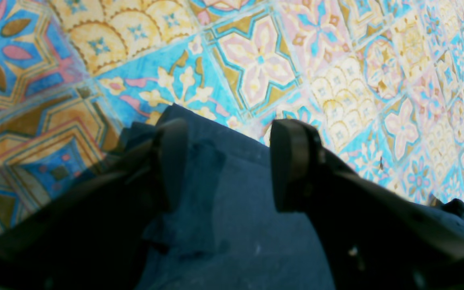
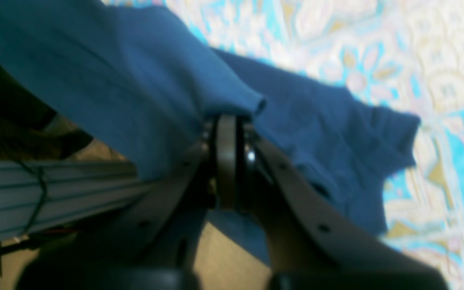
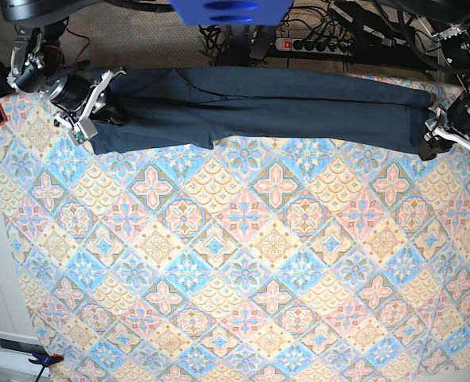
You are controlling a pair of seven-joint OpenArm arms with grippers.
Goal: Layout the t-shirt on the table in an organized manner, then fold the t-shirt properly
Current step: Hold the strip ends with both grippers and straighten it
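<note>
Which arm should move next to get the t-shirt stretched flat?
Left. The right gripper is already shut on the t-shirt, while the left gripper hangs open over the other end's edge on the table, holding nothing. Closing it there would probably let both arms pull the cloth taut.

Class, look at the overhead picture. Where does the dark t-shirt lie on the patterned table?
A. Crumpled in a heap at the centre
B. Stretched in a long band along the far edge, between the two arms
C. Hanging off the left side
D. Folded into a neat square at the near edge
B: the t-shirt spans the far edge of the table in one long strip.
</note>
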